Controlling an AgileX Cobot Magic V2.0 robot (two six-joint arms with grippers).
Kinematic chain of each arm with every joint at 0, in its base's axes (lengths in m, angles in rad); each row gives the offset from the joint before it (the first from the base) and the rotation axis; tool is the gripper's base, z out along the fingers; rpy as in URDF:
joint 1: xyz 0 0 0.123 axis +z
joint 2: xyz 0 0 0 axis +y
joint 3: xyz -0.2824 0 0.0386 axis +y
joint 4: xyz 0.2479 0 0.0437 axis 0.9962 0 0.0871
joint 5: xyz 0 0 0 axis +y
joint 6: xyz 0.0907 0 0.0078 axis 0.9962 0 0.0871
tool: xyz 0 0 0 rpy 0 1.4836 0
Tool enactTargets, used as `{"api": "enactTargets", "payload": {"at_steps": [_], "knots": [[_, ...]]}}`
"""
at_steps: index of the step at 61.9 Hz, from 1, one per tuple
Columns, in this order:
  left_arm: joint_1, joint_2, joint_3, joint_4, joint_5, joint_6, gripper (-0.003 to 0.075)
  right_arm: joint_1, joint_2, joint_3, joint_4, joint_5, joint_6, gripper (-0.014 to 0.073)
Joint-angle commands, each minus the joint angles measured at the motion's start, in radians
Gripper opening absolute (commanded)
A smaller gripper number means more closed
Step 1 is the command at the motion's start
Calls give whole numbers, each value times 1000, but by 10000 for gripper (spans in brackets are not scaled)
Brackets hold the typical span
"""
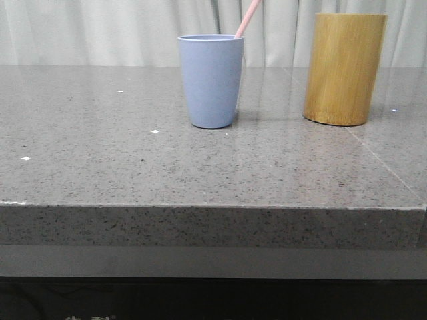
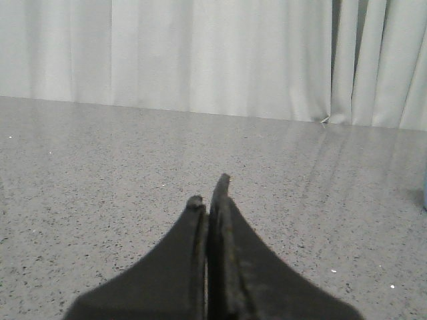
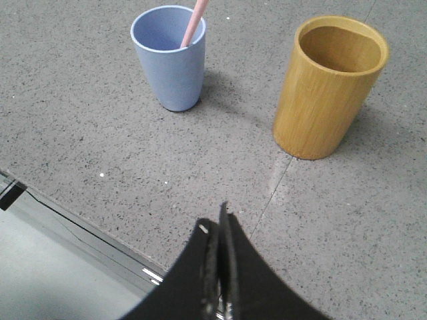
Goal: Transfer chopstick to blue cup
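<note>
Grey speckled table (image 1: 100, 173) with two cups toward its far edge. Left of centre stands the blue cup (image 1: 211, 80), the pink chopstick (image 1: 247, 19) leaning inside against its rim. Nearer the far right corner stands a bamboo cylinder (image 1: 343, 69). Left gripper (image 2: 212, 190) and right gripper (image 3: 217, 223) both have jaws pressed together, holding nothing. Likely risk: a passing arm tipping the cup. No readable labels.
</note>
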Motion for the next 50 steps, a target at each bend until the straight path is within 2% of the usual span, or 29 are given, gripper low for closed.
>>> {"api": "enactTargets", "payload": {"at_steps": [1,12,24,50], "knots": [[2,-22,13,-11,-84,0,-19,-2,-4,-22,-7,-60,-3,-67],[2,-22,13,-28,-79,-10,-19,-2,-4,-22,-7,-60,-3,-67],[2,-22,13,44,-75,-60,-19,-2,-4,-22,-7,-59,-3,-67],[2,-22,13,39,-67,-60,-19,-2,-4,-22,-7,-57,-3,-67]]}}
